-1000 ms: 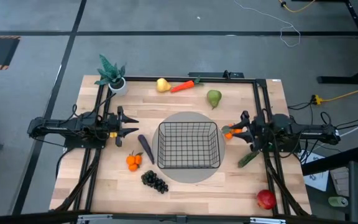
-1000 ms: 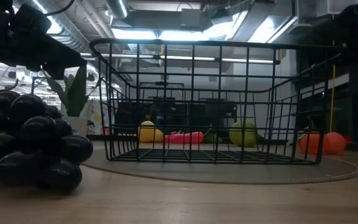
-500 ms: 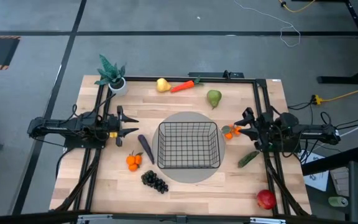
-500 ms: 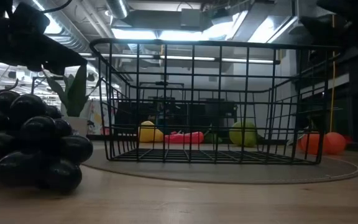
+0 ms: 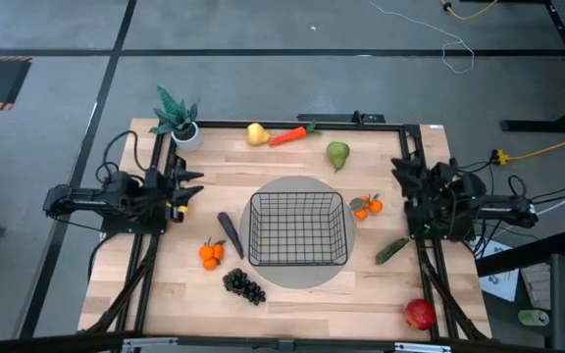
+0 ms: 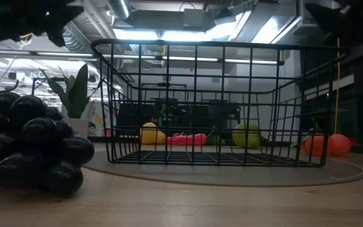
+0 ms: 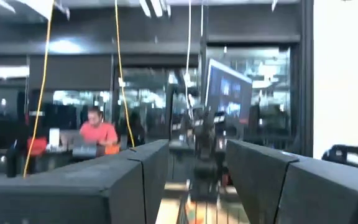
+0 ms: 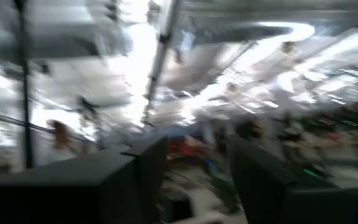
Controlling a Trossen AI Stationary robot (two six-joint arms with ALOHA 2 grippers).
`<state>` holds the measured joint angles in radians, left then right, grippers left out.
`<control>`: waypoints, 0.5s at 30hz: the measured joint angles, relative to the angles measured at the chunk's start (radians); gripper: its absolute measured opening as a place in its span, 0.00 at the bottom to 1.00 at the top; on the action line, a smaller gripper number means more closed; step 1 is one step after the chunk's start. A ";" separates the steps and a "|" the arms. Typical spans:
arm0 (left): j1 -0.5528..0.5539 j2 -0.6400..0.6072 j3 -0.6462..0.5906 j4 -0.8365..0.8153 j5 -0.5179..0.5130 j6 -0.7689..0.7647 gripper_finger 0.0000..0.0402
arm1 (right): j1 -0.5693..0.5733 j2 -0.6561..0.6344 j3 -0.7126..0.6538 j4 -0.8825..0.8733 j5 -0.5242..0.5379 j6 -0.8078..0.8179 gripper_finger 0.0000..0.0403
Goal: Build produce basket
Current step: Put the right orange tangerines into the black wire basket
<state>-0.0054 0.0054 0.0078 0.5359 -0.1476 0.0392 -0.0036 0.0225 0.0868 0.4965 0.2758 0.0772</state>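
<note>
The basket [image 5: 298,228] sits empty at the centre of the surface [image 5: 292,289], with all produce lying outside it. The right pincer [image 5: 403,173] hovers at the right edge with fingers apart, holding nothing. The oranges [image 5: 367,206] lie just inboard of it, between pincer and basket; the cucumber [image 5: 392,250] lies nearer the front, its long axis diagonal. The left pincer [image 5: 186,180] waits at the left edge, fingers apart, empty. The right arm is judged nearer to the oranges.
</note>
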 joint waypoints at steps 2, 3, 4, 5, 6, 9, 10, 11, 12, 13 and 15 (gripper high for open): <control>0.000 0.000 0.000 0.029 0.000 0.059 0.38 | 0.000 0.028 0.047 -0.077 0.075 -0.007 0.43; 0.000 0.000 0.000 0.035 -0.003 0.094 0.38 | 0.000 0.050 0.073 -0.117 0.114 -0.007 0.43; 0.000 0.000 0.000 0.035 -0.011 0.133 0.38 | 0.000 0.075 0.102 -0.161 0.158 -0.008 0.43; 0.000 0.000 0.000 0.033 -0.025 0.165 0.38 | 0.000 0.102 0.130 -0.205 0.203 -0.008 0.43; 0.000 0.000 0.000 0.031 -0.043 0.190 0.38 | 0.000 0.134 0.160 -0.253 0.246 -0.007 0.43; 0.000 0.002 0.000 0.023 -0.078 0.225 0.38 | 0.000 0.246 0.262 -0.428 0.336 0.034 0.43; 0.000 0.002 0.000 0.023 -0.079 0.232 0.38 | 0.000 0.289 0.305 -0.512 0.348 0.080 0.43; 0.000 0.002 0.000 0.023 -0.079 0.234 0.38 | -0.003 0.332 0.349 -0.608 0.349 0.146 0.43; 0.000 0.002 0.000 0.023 -0.078 0.233 0.38 | -0.006 0.379 0.395 -0.713 0.347 0.219 0.43; 0.000 0.002 0.000 0.024 -0.078 0.233 0.38 | -0.011 0.426 0.443 -0.824 0.337 0.298 0.43; 0.000 0.002 0.000 0.025 -0.078 0.232 0.38 | -0.026 0.529 0.535 -1.032 0.287 0.460 0.43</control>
<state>-0.0053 0.0074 0.0076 0.5612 -0.2256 0.2714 -0.0294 0.5514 0.6214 -0.5354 0.5627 0.5369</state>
